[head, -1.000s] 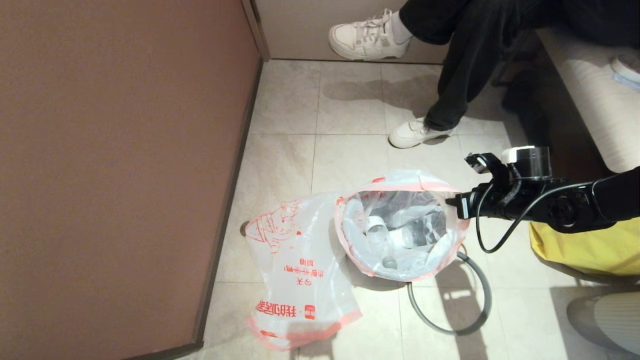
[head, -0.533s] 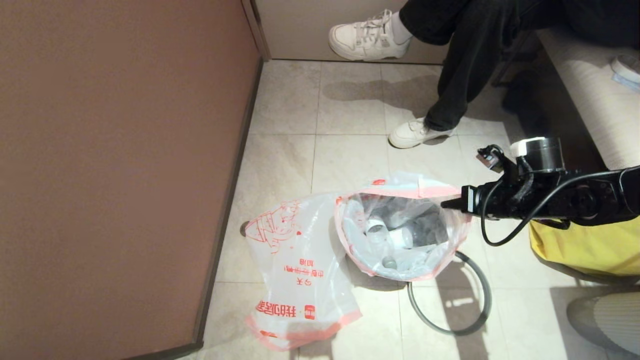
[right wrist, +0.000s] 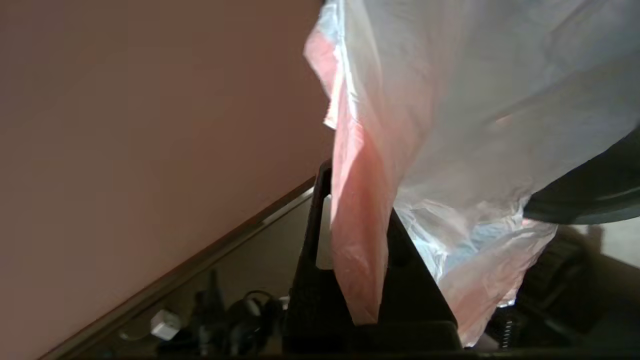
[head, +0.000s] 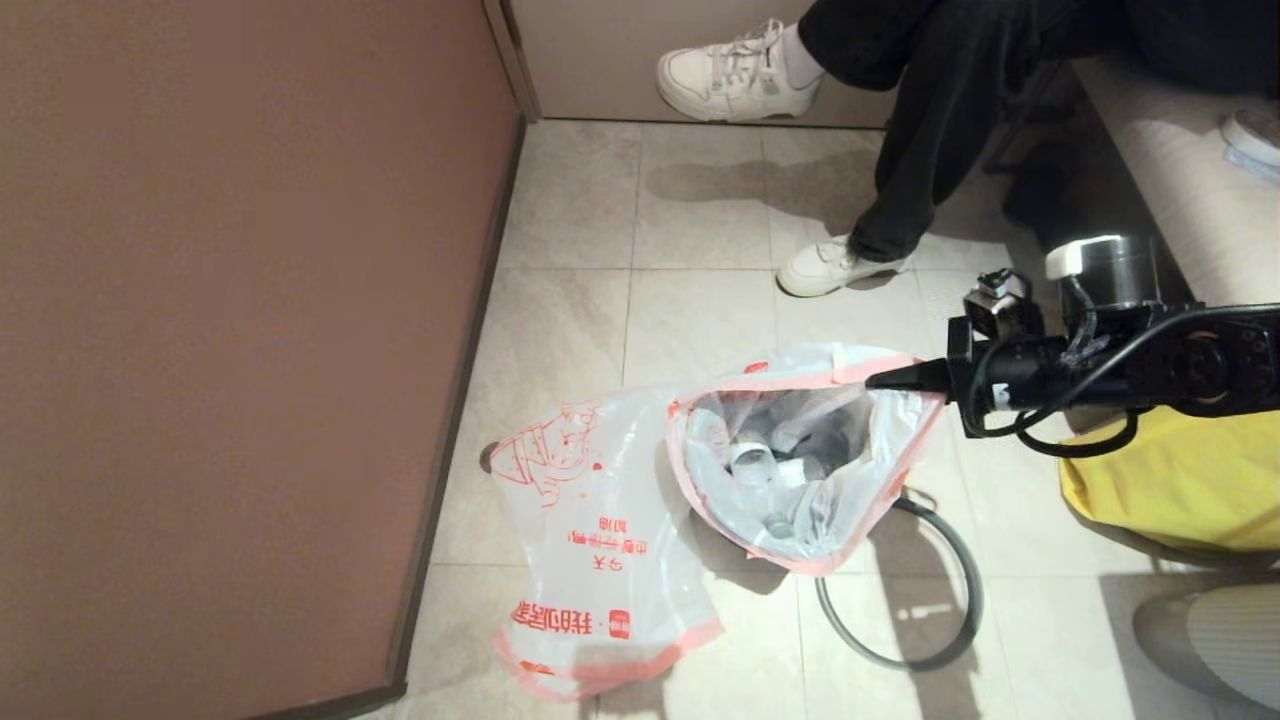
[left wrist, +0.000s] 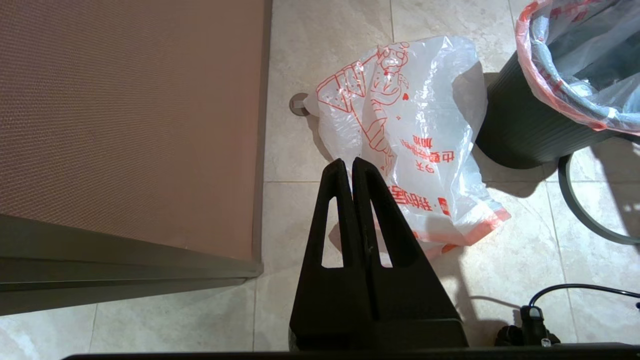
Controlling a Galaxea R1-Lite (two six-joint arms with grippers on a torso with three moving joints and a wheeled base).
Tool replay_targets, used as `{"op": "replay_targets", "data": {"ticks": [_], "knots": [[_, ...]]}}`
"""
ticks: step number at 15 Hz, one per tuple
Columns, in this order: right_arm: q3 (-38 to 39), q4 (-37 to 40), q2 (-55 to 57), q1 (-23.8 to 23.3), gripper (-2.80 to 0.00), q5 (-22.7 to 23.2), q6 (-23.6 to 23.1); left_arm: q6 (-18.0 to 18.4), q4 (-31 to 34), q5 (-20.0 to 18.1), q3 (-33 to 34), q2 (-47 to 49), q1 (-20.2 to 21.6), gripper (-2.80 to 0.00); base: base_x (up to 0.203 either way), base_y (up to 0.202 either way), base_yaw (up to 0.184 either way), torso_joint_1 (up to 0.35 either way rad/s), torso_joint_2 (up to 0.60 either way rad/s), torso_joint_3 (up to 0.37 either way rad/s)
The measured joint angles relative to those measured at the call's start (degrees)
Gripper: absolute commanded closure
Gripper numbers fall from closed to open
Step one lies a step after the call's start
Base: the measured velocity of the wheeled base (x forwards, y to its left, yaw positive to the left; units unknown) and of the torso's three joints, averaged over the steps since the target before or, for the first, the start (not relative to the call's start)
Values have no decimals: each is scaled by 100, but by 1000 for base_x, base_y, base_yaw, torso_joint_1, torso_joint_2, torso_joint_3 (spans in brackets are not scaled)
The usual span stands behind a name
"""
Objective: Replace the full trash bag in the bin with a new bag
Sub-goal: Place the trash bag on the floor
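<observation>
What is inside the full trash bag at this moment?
Inside the full trash bag, pinched at its pink hem by the right gripper, clear plastic bottles with white caps show through the open mouth. Anything deeper is covered by them and crumpled plastic.

White sneakers (head: pixel 738 72), yellow bag (head: pixel 1180 485), tiled floor (head: pixel 690 220).

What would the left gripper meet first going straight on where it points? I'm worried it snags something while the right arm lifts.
Probably the new bag: the shut left gripper aims at that limp bag lying on the floor beside the bin. How high it hangs is unclear.
</observation>
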Motion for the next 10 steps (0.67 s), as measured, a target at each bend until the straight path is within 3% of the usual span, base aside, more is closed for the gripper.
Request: {"op": "replay_targets", "data": {"ticks": [5, 10], "knots": [[-5, 5, -399, 397, 0, 89, 291, 0, 0, -1, 0, 0, 0, 0, 0, 0, 0, 0, 0, 0], [-392, -13, -796, 617, 0, 104, 1234, -2, 0, 0, 0, 0, 0, 0, 0, 0, 0, 0, 0, 0]]}}
